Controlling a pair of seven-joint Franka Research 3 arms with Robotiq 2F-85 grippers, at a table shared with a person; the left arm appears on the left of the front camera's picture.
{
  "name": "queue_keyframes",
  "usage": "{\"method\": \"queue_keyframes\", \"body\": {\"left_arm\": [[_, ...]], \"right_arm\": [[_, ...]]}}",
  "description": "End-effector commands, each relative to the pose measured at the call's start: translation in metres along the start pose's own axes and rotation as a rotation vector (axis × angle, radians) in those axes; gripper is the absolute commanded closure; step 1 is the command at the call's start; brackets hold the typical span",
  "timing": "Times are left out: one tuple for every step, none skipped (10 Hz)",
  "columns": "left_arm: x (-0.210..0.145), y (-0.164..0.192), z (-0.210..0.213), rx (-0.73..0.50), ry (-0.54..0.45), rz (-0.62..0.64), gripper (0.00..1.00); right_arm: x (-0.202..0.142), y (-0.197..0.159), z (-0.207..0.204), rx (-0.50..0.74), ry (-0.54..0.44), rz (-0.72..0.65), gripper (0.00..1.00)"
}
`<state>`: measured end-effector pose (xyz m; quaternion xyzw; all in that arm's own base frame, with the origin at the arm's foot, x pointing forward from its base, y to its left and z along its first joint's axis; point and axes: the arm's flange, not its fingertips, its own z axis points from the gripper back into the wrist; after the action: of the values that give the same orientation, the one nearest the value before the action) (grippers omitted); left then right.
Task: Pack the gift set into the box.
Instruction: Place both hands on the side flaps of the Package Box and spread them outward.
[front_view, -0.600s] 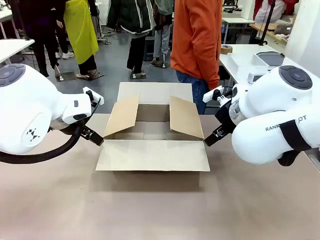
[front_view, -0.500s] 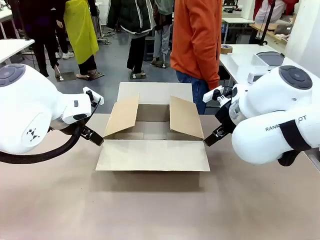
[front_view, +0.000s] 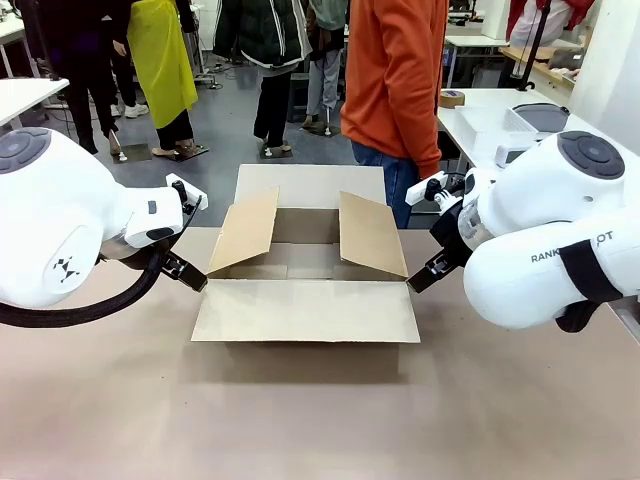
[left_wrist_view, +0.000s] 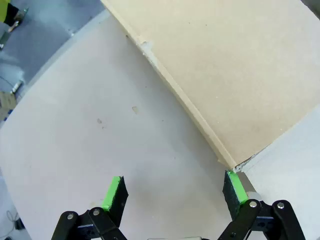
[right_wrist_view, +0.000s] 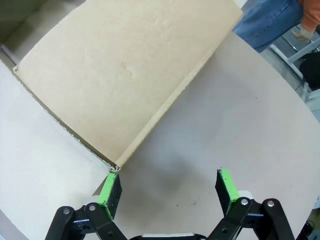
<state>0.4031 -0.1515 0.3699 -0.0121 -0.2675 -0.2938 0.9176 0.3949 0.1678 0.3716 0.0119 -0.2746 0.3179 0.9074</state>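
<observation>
Two grippers flank the open box (front_view: 305, 310) on the table (front_view: 300, 420): left gripper (left_wrist_view: 173, 186) and right gripper (right_wrist_view: 168, 184), each empty, fingers spread wide at a corner.

The large brown corrugated cardboard carton (front_view: 305, 310) stands open on the beige desk (front_view: 300, 420), its four top flaps open. The left gripper (front_view: 185, 270) is just beside the carton's near left corner. The right gripper (front_view: 425, 275) is just beside its near right corner. A person in an orange top (front_view: 395, 80) stands behind the carton.

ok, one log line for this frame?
box: flaps open | left gripper: open, at box's near-left corner | right gripper: open, at near-right corner | person: standing behind box
</observation>
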Motion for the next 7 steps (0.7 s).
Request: {"method": "queue_keyframes", "body": {"left_arm": [[0.0001,0.0000,0.0002,0.000,-0.001,0.000,0.00],[0.0001,0.0000,0.0002,0.000,-0.001,0.000,0.00],[0.0001,0.0000,0.0002,0.000,-0.001,0.000,0.00],[0.0001,0.0000,0.0002,0.000,-0.001,0.000,0.00],[0.0001,0.0000,0.0002,0.000,-0.001,0.000,0.00],[0.0001,0.0000,0.0002,0.000,-0.001,0.000,0.00],[0.0001,0.0000,0.0002,0.000,-0.001,0.000,0.00]], "right_arm": [[0.0000,0.0000,0.0000,0.000,0.000,-0.001,0.00],[0.0000,0.0000,0.0000,0.000,0.000,-0.001,0.00],[0.0000,0.0000,0.0000,0.000,0.000,-0.001,0.00],[0.0000,0.0000,0.0000,0.000,0.000,-0.001,0.00],[0.0000,0.0000,0.0000,0.000,0.000,-0.001,0.00],[0.0000,0.0000,0.0000,0.000,0.000,-0.001,0.00],[0.0000,0.0000,0.0000,0.000,0.000,-0.001,0.00]]}}
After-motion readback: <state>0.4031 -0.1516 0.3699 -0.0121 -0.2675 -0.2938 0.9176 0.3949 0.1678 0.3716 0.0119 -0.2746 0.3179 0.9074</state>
